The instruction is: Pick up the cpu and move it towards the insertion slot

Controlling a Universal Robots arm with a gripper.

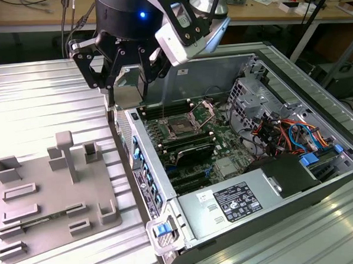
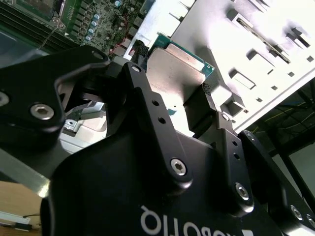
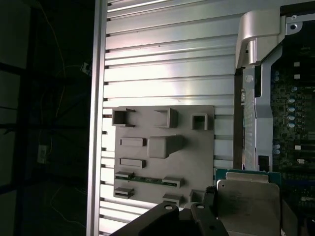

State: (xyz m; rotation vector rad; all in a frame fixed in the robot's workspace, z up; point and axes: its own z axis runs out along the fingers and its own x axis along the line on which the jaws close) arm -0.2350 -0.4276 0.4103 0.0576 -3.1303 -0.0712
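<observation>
The jaws of the black gripper (image 2: pixel 184 93) are closed on the small flat square cpu with a silvery metal top (image 2: pixel 177 69), pinching it by two opposite edges, with the black fingers (image 2: pixel 209 98) hiding part of it. In the first wrist view the cpu (image 3: pixel 246 199) is cut off at the picture's edge. In the exterior view the gripper (image 1: pixel 126 69) hangs above the open computer case's far left corner, close to the square metal-framed insertion slot (image 1: pixel 181 127) and away from the grey plastic fixture plate (image 1: pixel 49 198).

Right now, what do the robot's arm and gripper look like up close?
The gripper is matt black, built from flat linked bars pinned with silver hex-head screws, and its rounded body carries white lettering. In the exterior view the gripper hangs from a round black wrist with a small blue light. A white camera box sits angled beside it, under a silver arm segment. The jaws end in dark ridged pads.
</observation>
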